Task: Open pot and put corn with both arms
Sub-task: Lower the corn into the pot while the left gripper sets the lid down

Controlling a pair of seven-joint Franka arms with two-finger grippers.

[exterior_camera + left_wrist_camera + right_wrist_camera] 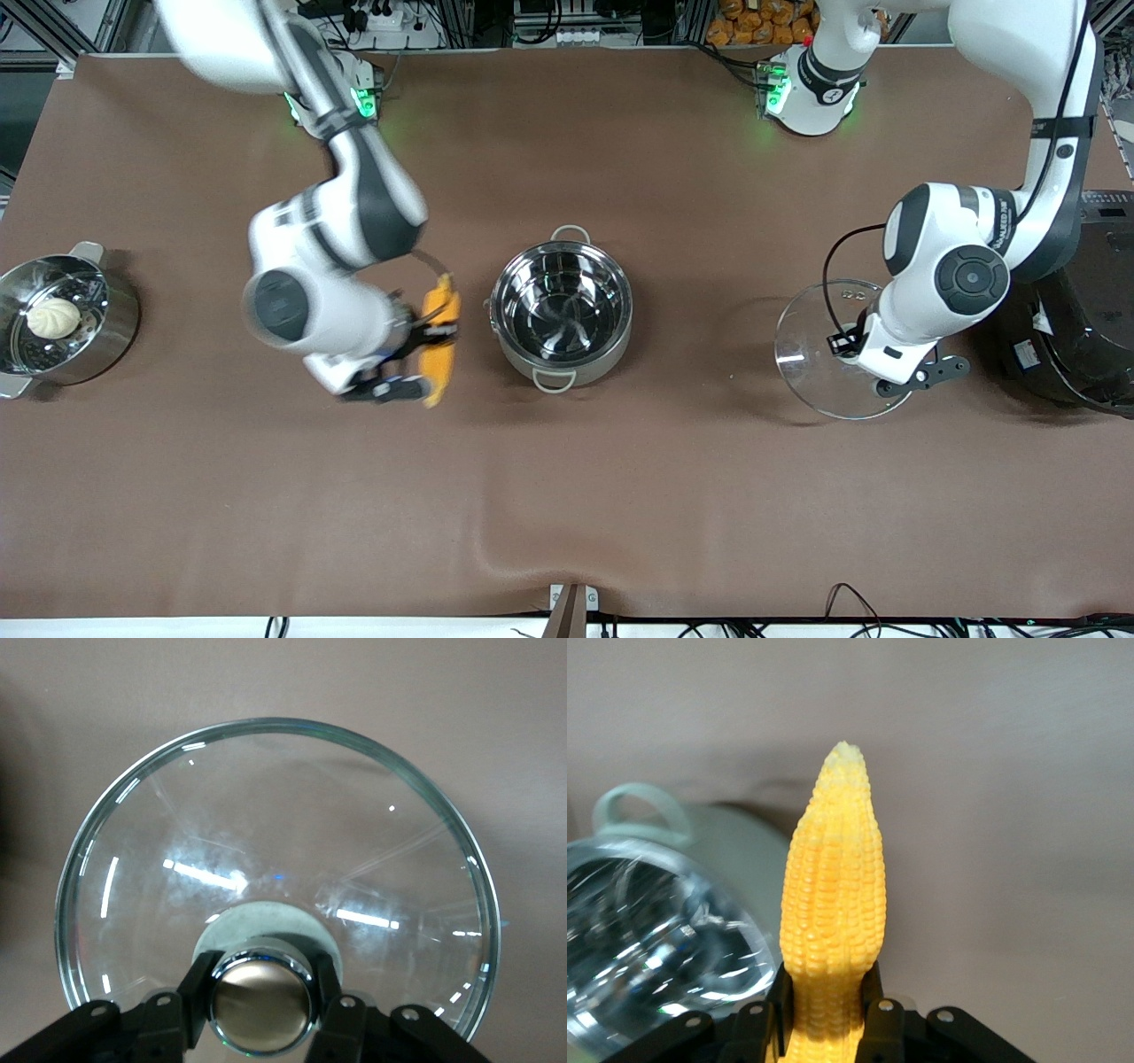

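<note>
Steel of the open pot [562, 312] shone at the table's middle. Over bare cloth toward the left arm's end, the left gripper [261, 1003] was closed on the glass lid's [283, 868] knob; that arm's printed label was unreadable. Beside the pot, the right gripper [829, 999] pinched the corn [439, 341] above the table.

Round shiny stainless-steel pot [562, 306] at frame centre, lidless, interior bare. Yellow-orange corn cob [440, 338] just beside it, clamped by right gripper [425, 341] above the brown table cover [567, 496]. Clear glass lid [824, 350] at centre right, under left gripper [849, 344]. Steel steamer pot [62, 323] with white bun [53, 317] at left edge. Black rice cooker [1085, 310] at right edge.
</note>
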